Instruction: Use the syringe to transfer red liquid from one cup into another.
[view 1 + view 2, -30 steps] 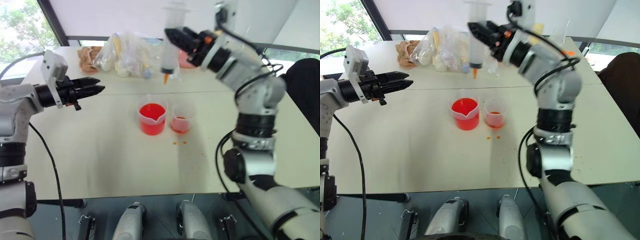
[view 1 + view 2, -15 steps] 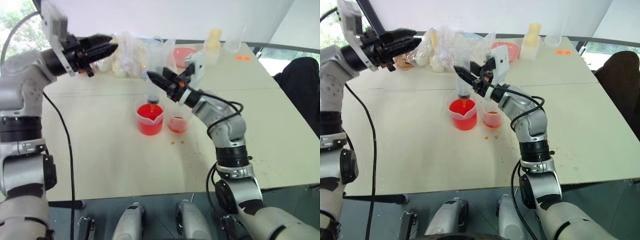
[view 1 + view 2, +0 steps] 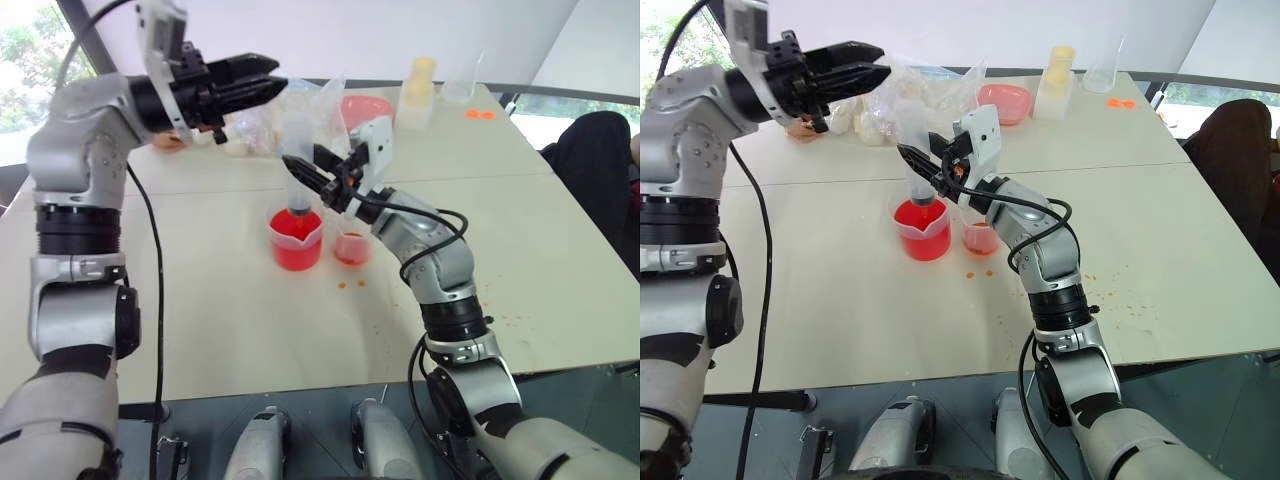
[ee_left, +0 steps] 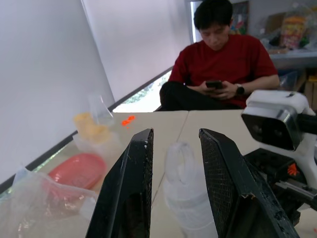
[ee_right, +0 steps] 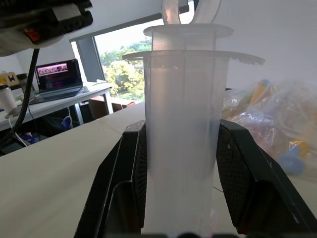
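The pale, wide surface (image 3: 200,300) carries my work near its middle, on the near side of the seam, where the larger clear spouted beaker (image 3: 297,238) stands full of bright red-orange liquid (image 3: 296,227), and the smaller spoutless clear cup (image 3: 351,246) stands just beside it with only a shallow pinkish-red pool, so I judge the transfer barely begun: the draw from the beaker is the step in hand, and carrying and emptying into the small cup are left. My right gripper (image 3: 309,174) is clamped on the barrel of the large clear plastic syringe (image 3: 298,160), held upright with its nozzle down in the beaker. My left gripper (image 3: 262,86) hovers above the plunger top, fingers (image 4: 133,198) partly spread and holding nothing.
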### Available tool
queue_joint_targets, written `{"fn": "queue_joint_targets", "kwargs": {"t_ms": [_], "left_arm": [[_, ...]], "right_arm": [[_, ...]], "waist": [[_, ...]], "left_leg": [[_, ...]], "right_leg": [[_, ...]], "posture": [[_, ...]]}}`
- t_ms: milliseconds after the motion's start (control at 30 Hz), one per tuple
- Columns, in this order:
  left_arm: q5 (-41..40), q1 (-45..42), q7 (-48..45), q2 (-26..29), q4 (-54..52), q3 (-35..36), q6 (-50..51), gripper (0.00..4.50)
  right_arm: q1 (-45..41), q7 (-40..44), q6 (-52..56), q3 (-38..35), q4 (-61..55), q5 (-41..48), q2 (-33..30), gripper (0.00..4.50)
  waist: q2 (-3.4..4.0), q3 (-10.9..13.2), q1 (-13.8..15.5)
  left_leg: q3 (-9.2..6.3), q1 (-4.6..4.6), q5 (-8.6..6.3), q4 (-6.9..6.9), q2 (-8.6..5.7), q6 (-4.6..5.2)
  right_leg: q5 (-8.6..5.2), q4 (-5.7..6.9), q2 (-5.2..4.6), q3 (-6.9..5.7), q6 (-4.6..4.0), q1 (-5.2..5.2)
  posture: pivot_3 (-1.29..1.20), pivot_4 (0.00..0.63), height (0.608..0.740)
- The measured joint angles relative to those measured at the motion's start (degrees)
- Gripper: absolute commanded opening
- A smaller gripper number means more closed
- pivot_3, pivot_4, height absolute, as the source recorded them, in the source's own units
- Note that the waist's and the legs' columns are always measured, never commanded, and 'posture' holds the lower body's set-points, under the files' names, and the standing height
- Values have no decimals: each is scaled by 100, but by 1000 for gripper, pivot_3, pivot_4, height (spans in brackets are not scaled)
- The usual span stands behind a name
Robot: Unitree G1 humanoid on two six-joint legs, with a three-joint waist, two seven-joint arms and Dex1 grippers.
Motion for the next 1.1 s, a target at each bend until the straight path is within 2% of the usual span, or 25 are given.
{"fn": "queue_joint_targets", "kwargs": {"t_ms": [500, 667, 1100], "left_arm": [[968, -379, -179, -379, 1081, -400, -1212, 1514], [1107, -481, -189, -572, 1339, -385, -1500, 27], [1125, -503, -367, -594, 1565, -361, -1566, 27]], "right_arm": [[126, -92, -27, 106, 0, -106, 13, 1440], [135, -148, -53, 55, 1, -216, 4, 1440], [373, -151, -262, 60, 0, -286, 196, 1440]], "waist": [[0, 0, 10], [0, 0, -1], [0, 0, 2]], "left_leg": [[2, -2, 0, 3, -1, 1], [2, -1, 0, 2, 0, 0], [1, -1, 0, 3, 0, 1]], "right_leg": [[0, 0, 0, 0, 0, 1], [0, 1, 1, 0, 0, -1], [0, 4, 1, 1, 0, -1]], "posture": [[0, 150, 740], [0, 150, 740], [0, 150, 740]]}}
